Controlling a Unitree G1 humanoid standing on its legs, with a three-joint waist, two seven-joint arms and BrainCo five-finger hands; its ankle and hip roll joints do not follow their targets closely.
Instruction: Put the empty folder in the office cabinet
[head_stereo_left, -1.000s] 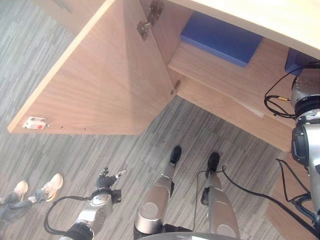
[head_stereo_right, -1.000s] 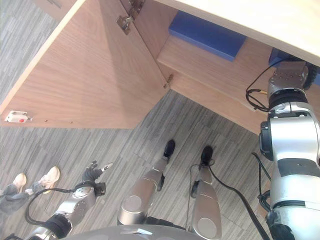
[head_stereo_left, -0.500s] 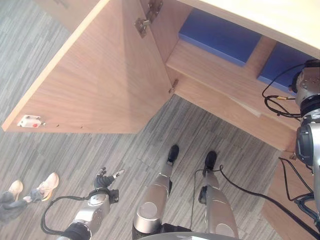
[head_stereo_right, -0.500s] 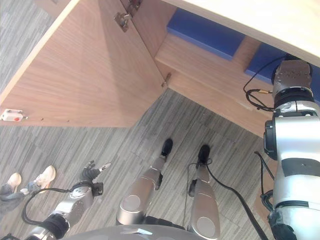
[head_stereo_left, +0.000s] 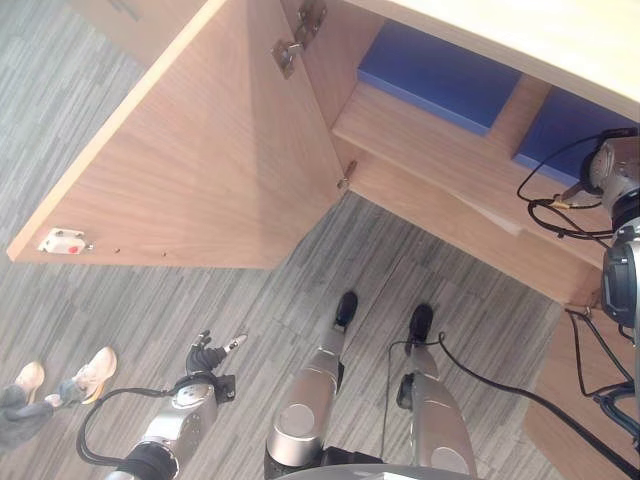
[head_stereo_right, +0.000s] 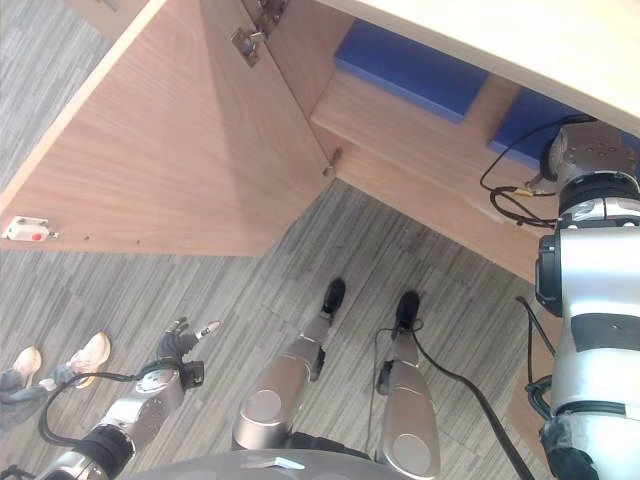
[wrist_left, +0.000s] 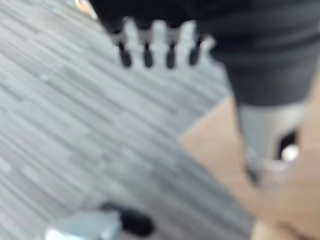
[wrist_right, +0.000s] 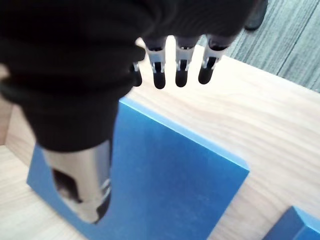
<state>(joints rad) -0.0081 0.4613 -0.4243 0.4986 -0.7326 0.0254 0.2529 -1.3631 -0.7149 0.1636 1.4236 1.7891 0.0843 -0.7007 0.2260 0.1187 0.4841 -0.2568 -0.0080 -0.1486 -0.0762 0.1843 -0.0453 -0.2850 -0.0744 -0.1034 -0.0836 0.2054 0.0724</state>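
While the blue folder is lying flat on the wooden shelf inside the office cabinet, my right hand is hovering just above it with nothing in its grasp. My fingers are hanging straight and loosely spread, pointing toward the bare wood past the folder's edge, and my thumb is reaching down in front of the blue cover without pinching it. From my head I am seeing this folder at the right end of the shelf, partly behind my right wrist. A second blue folder is resting flat farther left on the same shelf, apart from the first, with a strip of bare wood between them.

The cabinet door is standing wide open to my left, its inner face turned toward me, with hinges along its inner edge and a small white catch with a red dot near its outer corner.

My left hand is hanging low over the grey striped carpet, well away from the cabinet, its fingers relaxed and slightly apart, holding nothing. A person's light shoes are standing on the carpet near the left edge.
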